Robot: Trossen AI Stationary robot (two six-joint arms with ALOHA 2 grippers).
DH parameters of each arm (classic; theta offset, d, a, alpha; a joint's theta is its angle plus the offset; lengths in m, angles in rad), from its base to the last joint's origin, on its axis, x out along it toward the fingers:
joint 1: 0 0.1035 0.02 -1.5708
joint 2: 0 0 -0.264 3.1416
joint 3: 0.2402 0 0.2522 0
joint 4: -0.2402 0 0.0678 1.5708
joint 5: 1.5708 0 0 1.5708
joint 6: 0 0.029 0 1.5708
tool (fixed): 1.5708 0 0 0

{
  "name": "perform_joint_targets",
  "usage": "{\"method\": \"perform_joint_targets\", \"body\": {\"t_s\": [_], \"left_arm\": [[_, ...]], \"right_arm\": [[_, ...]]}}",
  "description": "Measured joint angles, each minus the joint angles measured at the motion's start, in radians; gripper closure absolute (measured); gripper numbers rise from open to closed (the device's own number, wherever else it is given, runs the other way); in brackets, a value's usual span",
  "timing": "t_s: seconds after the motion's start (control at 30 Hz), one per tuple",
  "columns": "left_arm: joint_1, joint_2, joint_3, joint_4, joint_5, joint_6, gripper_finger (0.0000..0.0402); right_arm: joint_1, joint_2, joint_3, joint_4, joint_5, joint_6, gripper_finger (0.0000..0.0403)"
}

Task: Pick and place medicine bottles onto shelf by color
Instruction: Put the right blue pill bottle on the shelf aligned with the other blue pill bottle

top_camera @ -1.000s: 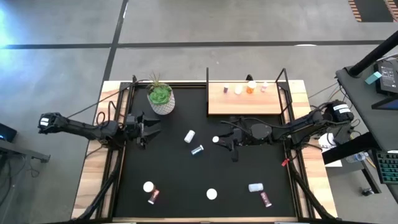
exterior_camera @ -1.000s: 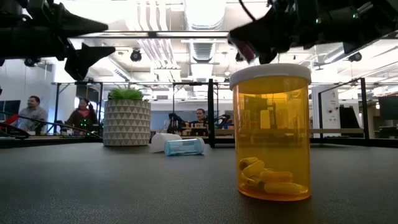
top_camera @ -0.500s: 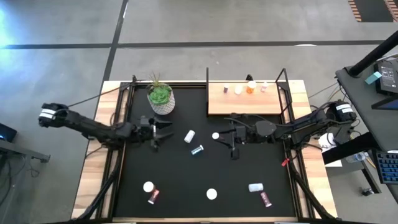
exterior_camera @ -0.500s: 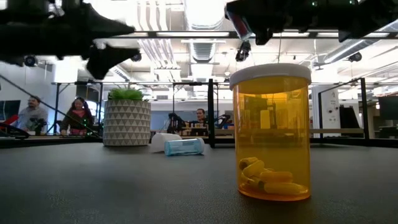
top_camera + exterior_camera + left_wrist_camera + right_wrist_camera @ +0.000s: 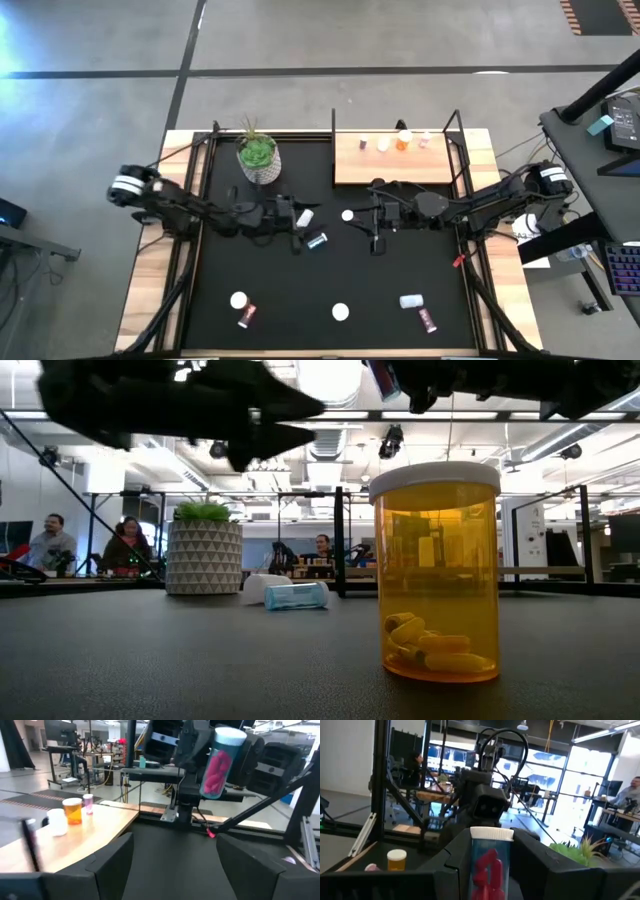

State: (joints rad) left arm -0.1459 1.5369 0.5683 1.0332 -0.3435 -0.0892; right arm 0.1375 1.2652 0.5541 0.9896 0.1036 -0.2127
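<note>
The right pincer (image 5: 349,216) is pinching a pink-filled bottle (image 5: 490,865) — long axis upright, white cap on top — above the worktop (image 5: 390,270) just before the shelf (image 5: 394,170). The left pincer (image 5: 303,232) is hovering spread beside two toppled bottles. Four bottles are standing on the shelf — five more are dotting the worktop's near side.

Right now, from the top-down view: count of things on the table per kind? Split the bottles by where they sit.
Medicine bottles on the shelf: 4
Loose bottles on the mat: 7
Pink-filled bottle in the right gripper: 1
Potted plant: 1
Total: 13 things, 12 of them bottles
</note>
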Motion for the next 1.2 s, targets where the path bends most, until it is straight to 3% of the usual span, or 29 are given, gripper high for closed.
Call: {"method": "perform_joint_targets", "body": {"t_s": [0.27, 0.5, 0.9, 1.2], "left_arm": [[-0.002, 0.183, 0.176, 0.11, 0.011, 0.129, 0.0132], [-0.002, 0.228, 0.264, 0.119, 0.091, 0.157, 0.0138], [0.0, 0.229, 0.298, 0.11, 0.15, 0.151, 0.0243], [0.0, 0.229, 0.308, 0.1, 0.148, 0.149, 0.0263]], "right_arm": [[0.0, 0.0, 0.0, 0.02, -0.002, -0.008, 0.0291], [0.0, 0.0, 0.0, 0.021, -0.002, -0.007, 0.0294], [0.0, 0.0, 0.0, 0.042, -0.006, -0.007, 0.0294], [0.0, 0.0, 0.0, 0.047, -0.006, 0.005, 0.0291]]}}
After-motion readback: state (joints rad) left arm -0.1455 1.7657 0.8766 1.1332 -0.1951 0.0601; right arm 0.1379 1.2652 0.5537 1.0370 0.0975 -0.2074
